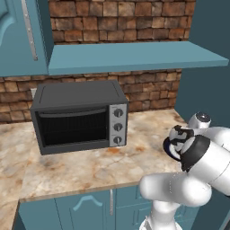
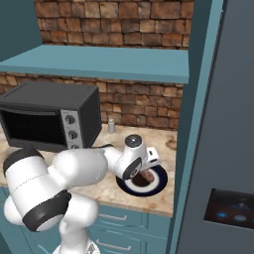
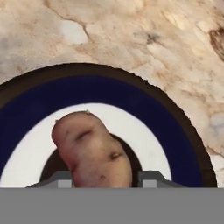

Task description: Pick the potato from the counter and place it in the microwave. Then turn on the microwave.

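The small, lumpy tan-brown potato (image 3: 92, 151) lies on a round plate with a dark blue rim and white inner ring, which sits on the mottled beige marble table (image 3: 131, 39) near its right end, beside the tall teal cabinet panel (image 2: 191, 149). The plate keeps the potato from rolling, so it can be taken straight from above.

The white arm reaches low over the plate, and its gripper (image 3: 105, 177) points down at the potato. In the hand view the two grey fingers (image 3: 61, 178) flank the potato's near end, one on each side, with a gap between the right one and its skin. They are still open around the potato, not pinching it yet. The potato rests on the plate, not lifted.

The potato is an elongated, uneven lump, broader at the near end, with a pinkish-tan skin, dark eyes and a shallow crease near its far end. Its rounded, bumpy surface could slip between narrow fingers, so a grip across its thick middle seems sensible.

The black box oven with a silver knob panel (image 1: 78, 119) stands further left on the table, well apart from the plate.
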Available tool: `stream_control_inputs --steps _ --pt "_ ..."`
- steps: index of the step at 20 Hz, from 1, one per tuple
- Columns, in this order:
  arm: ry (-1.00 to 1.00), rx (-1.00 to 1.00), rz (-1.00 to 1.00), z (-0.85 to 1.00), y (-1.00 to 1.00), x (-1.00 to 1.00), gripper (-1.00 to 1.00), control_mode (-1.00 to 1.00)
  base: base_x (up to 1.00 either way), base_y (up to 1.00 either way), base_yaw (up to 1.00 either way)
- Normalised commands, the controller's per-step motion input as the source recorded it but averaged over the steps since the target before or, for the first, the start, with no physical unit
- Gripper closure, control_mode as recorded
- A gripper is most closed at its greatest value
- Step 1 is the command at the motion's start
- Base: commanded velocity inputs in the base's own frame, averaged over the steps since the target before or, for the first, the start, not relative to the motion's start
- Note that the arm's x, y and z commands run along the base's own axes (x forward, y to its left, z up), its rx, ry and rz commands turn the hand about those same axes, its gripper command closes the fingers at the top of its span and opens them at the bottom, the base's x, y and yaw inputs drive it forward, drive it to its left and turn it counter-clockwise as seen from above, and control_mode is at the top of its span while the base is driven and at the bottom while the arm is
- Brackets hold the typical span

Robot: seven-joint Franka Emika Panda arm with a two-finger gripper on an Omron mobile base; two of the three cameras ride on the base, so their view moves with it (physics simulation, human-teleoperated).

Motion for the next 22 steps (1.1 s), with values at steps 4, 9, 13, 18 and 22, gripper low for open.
stream_control_inputs --steps 4,9,13,18,22 --pt "0.00 0.00 0.00 0.30 0.09 -0.14 1.00 -1.00 0.00 0.00 0.00" --pt "0.00 0.00 -0.01 0.34 0.12 -0.17 1.00 -1.00 0.00 0.00 0.00" --pt "0.04 0.00 -0.03 0.35 0.10 -0.20 1.00 -1.00 0.00 0.00 0.00" --pt "0.13 -0.03 -0.09 0.34 0.11 -0.19 1.00 -1.00 0.00 0.00 0.00" --pt "0.04 -0.02 -0.12 0.33 0.11 -0.18 1.00 -1.00 0.00 0.00 0.00"
